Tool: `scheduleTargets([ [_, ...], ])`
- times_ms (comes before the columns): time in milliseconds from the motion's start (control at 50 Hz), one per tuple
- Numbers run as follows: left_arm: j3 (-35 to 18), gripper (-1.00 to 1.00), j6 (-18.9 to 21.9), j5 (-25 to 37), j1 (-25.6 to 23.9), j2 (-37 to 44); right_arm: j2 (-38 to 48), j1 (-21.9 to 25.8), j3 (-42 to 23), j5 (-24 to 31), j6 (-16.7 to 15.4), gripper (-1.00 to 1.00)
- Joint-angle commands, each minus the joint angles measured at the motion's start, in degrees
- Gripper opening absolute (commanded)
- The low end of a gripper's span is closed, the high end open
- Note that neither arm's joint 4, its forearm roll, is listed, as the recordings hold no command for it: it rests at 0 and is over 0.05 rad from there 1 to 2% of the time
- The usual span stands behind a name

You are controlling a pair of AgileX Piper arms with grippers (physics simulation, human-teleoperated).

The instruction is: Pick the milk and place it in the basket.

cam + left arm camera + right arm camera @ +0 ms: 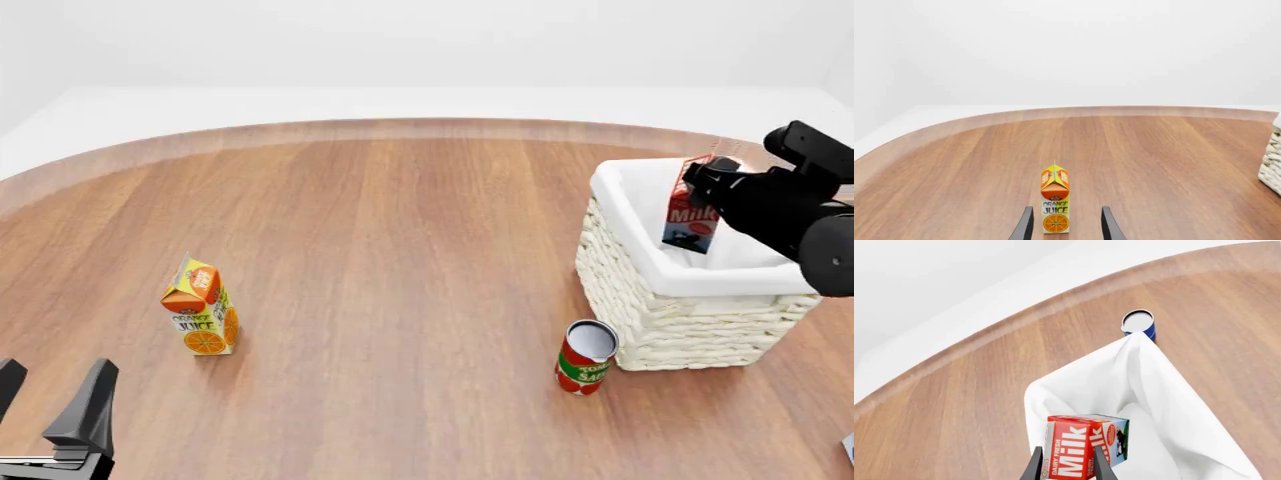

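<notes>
The milk (pixel 691 216), a red carton with white lettering and a blue-green band, hangs tilted over the open top of the basket (pixel 667 310), a woven off-white basket with white lining. My right gripper (pixel 707 188) is shut on its upper part. In the right wrist view the milk (pixel 1084 450) sits between the two dark fingers (pixel 1034 467), above the white lining (pixel 1161 390). My left gripper (pixel 48 396) is open and empty at the near left; in its wrist view the gripper (pixel 1066 227) faces the juice carton.
An orange juice carton (pixel 200 312) stands at the left; it also shows in the left wrist view (pixel 1055 200). A red can (pixel 585 357) stands just in front of the basket. A blue can (pixel 1139 324) stands beyond the basket. The basket's edge (pixel 1273 165) shows in the left wrist view.
</notes>
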Motion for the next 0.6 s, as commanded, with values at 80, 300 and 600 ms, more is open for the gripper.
scheduleTargets([
  [80,0.00,1.00,0.00,0.00,0.00,0.00,2.04,-0.11,-0.21,-1.81,0.85,-1.00],
  [300,0.00,1.00,0.00,0.00,0.00,0.00,3.45,-0.12,0.00,-2.46,0.40,-1.00],
  [600,0.00,1.00,0.00,0.00,0.00,0.00,6.68,-0.93,-0.19,-4.27,0.01,-1.00],
])
